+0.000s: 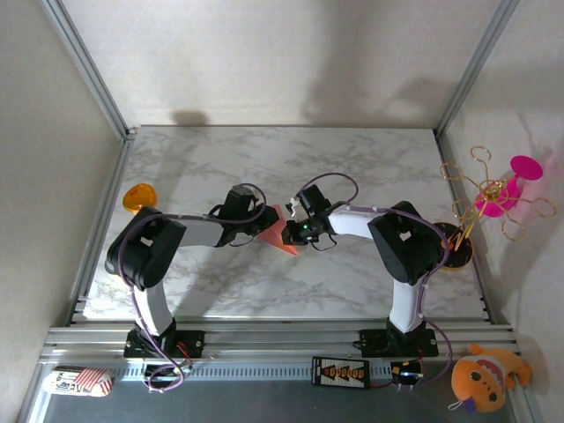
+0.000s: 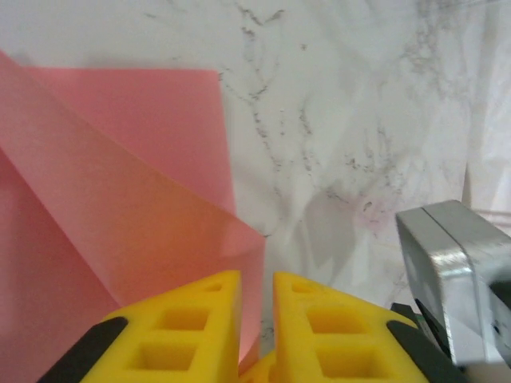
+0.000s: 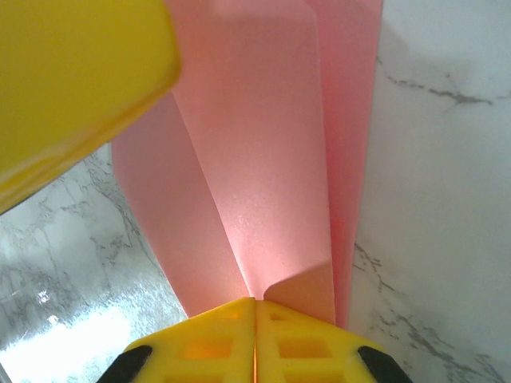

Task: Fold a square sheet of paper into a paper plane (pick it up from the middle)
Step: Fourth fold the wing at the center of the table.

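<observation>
Salmon-pink square sheet of paper (image 1: 280, 233): sits part-folded at mid-counter (image 1: 352, 167), between both arms. Right tool (image 3: 255, 307): pinches its folded end shut. Left tool (image 2: 257, 279): stands narrowly parted about one edge. Could swing, uncrease or tear if tugged sideways from that single pinch.

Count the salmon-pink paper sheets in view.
1: a creased salmon-pink paper sheet at the white marble table's middle, between left arm and right arm, which could hide others.
</observation>
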### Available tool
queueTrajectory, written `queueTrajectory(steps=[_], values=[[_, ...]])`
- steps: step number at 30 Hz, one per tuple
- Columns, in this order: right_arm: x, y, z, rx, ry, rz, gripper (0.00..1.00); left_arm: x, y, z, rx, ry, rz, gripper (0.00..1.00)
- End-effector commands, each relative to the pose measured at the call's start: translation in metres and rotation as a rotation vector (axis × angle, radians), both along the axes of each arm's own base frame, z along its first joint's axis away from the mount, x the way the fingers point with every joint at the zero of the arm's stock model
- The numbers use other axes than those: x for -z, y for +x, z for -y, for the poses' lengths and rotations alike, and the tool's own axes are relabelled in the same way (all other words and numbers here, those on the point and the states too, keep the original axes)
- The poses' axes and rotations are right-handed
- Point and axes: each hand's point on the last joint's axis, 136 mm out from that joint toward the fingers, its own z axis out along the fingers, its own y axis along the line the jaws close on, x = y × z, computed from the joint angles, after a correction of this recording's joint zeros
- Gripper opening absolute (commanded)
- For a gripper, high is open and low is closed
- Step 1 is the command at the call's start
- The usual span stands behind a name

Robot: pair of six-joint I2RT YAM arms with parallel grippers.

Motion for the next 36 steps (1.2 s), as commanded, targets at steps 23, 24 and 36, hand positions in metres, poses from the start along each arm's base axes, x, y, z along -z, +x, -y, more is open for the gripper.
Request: queueTrajectory(steps=[23,24,36], values=[[0.047,-0.028,0.051,-0.008,-0.260,-0.073,0.09,0.054,-0.020,-0.005,0.054,0.210,-0.080,0.08],[0.050,-0.031,0.056,-0.015,-0.281,-0.076,0.09,0.055,-0.019,-0.007,0.050,0.218,-0.083,0.09],[0.068,-0.054,0.081,-0.067,-0.359,-0.117,0.08,0.050,0.022,-0.042,0.022,0.285,-0.086,0.11]])
